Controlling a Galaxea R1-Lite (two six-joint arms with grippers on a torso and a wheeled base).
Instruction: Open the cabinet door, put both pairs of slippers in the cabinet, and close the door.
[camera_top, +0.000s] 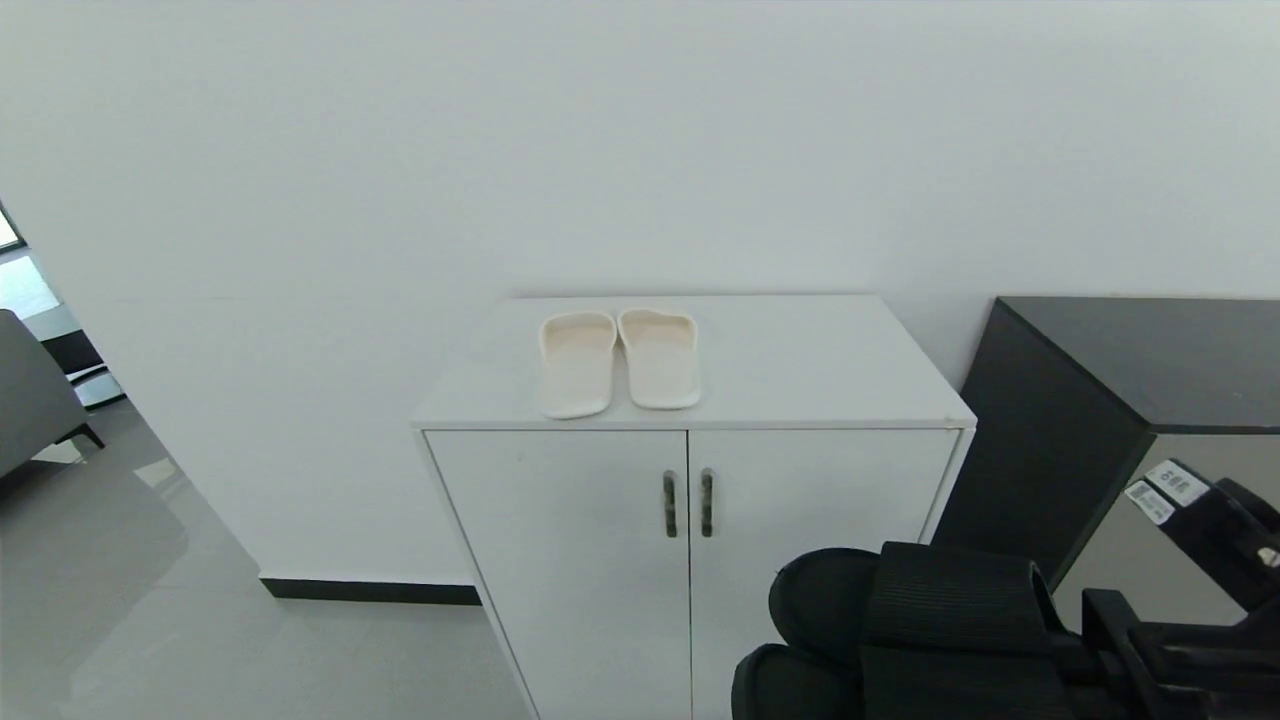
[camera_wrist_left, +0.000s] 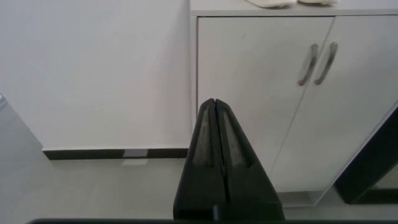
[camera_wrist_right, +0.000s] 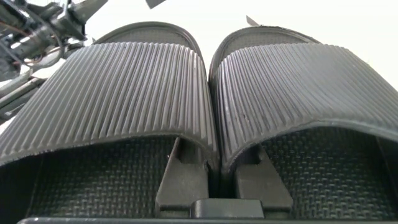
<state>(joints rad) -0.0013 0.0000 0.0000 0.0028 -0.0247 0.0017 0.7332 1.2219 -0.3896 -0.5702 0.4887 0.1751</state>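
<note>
Nearest, the right gripper (camera_wrist_right: 217, 186) pinches two black slippers (camera_top: 900, 630) by their adjoining inner sides, one finger inside each, low before the white cabinet (camera_top: 560, 560). The left gripper (camera_wrist_left: 215, 109) is empty, its two fingers pressed together, pointing toward the cabinet front. Both of the cabinet's two doors (camera_top: 820, 500) are shut, with two handles (camera_top: 669, 503) side by side at the seam. On top lie two cream slippers (camera_top: 577, 362), side by side.

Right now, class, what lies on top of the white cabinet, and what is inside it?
On top of the cabinet lies a pair of cream slippers, side by side. Both doors are shut, so the inside is hidden.
</note>
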